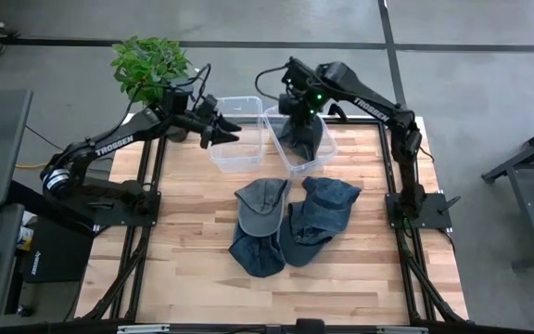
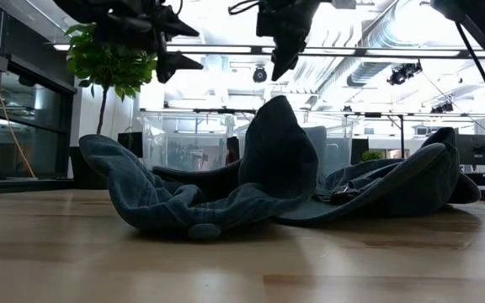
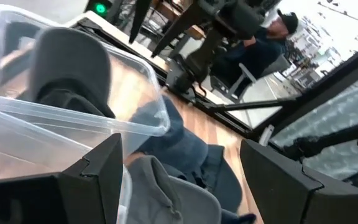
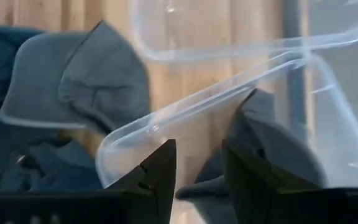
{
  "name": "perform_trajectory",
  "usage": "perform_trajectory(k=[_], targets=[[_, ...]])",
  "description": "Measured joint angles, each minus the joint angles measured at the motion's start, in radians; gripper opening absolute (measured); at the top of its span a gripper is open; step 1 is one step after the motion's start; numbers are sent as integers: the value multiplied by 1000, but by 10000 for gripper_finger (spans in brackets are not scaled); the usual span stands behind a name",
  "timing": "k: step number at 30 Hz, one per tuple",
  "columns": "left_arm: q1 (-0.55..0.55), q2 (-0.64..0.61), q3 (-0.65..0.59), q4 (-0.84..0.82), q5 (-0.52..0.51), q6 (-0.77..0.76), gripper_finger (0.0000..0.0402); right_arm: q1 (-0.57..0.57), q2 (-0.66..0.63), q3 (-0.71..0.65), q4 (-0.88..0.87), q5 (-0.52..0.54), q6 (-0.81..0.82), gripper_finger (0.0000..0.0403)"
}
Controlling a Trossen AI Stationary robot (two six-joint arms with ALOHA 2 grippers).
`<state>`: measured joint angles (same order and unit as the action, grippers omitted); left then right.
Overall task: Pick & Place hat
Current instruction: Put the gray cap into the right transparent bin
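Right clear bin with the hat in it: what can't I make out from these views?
- Low view: both clear plastic bins sit behind the pile of blue-grey hats.
- High view: the right gripper covers part of the dark hat.
- Right wrist view: the bin is cut off by the edge.

Your left arm: reaches from its base at the table's left edge toward the far middle, elbow bent, forearm raised clear of the tabletop. Your left gripper [image 1: 222, 129]: held in the air, fingers [image 3: 92, 180] spread wide, nothing between them.

Your right arm: rises from its base at the table's right edge, folds over at the elbow and extends toward the far middle. Your right gripper [image 1: 297, 113]: pointing downward, fingers [image 4: 157, 177] parted by a narrow gap, nothing clamped between them.
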<state>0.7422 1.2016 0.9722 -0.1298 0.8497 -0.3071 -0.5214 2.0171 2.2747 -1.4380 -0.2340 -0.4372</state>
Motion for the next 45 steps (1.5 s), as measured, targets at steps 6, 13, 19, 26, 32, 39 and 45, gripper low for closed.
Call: perform_trajectory(k=[6,13,19,26,32,39,45], targets=[[-100,-16,0,-108,-71,30,255,50,-1,0,-25,-6,-1,112],[-264,-29,0,-198,-201,36,255,146,-6,0,-87,-12,-15,100],[-437,-29,0,-203,-384,-64,255,264,-8,0,-123,-12,2,92],[-705,-29,0,-204,-717,-279,255,399,-33,0,-134,10,152,82],[-959,2,-1,-254,-1068,-596,255,508,-98,0,-133,191,411,73],[-1137,114,-2,-378,-1326,-1015,255,664,-178,-150,-83,427,605,71],[-1099,192,-2,-387,-1258,-1112,255,734,-306,-467,201,425,702,71]])
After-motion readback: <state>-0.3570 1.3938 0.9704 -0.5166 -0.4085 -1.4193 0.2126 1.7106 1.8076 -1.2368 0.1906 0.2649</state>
